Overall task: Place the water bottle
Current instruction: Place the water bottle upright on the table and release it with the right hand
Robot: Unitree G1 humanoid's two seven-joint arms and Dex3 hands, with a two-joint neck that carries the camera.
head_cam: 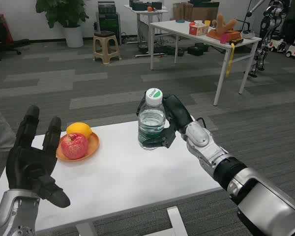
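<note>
A clear water bottle [151, 121] with a white and green cap is held in the air above the white table [123, 177]. My right hand [170, 122] wraps around the bottle from the right and grips its body. My left hand [34, 157] hovers open over the table's near left corner, fingers spread and pointing up, holding nothing.
An orange plate [91, 146] with a red apple [74, 145] and a yellow lemon [79, 130] sits left of the bottle. Beyond the table are grey carpet, a stool [106, 46], a potted plant [64, 14] and another white table [206, 37] with items on it.
</note>
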